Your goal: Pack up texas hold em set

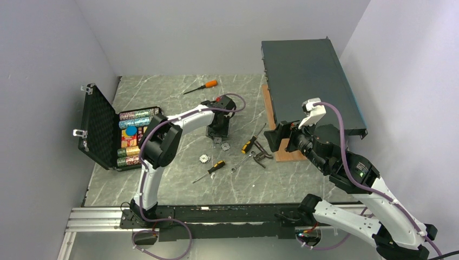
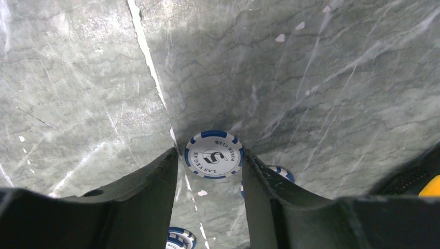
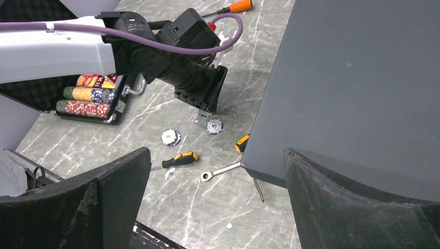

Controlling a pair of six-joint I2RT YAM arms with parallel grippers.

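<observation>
The black case (image 1: 99, 125) stands open at the far left, its foam lid upright, with rows of coloured chips (image 1: 133, 140) inside. A white and blue poker chip (image 2: 214, 154) lies flat on the table between the fingertips of my left gripper (image 2: 210, 153), which points down at mid-table (image 1: 217, 136). Its right finger touches the chip's rim; a thin gap shows at the left finger. One more chip and a small stack of chips (image 2: 280, 171) (image 2: 179, 238) lie nearby. My right gripper (image 3: 216, 152) hangs wide open and holds nothing, beside the large dark box (image 3: 358, 78).
The large dark flat box (image 1: 309, 81) rests on a wooden block (image 1: 281, 154) at the right. An orange-handled screwdriver (image 1: 209, 84) lies at the back. Two yellow-and-black screwdrivers (image 1: 217, 166) (image 1: 248, 144) and a ratchet wrench (image 1: 241, 162) lie near the loose chips.
</observation>
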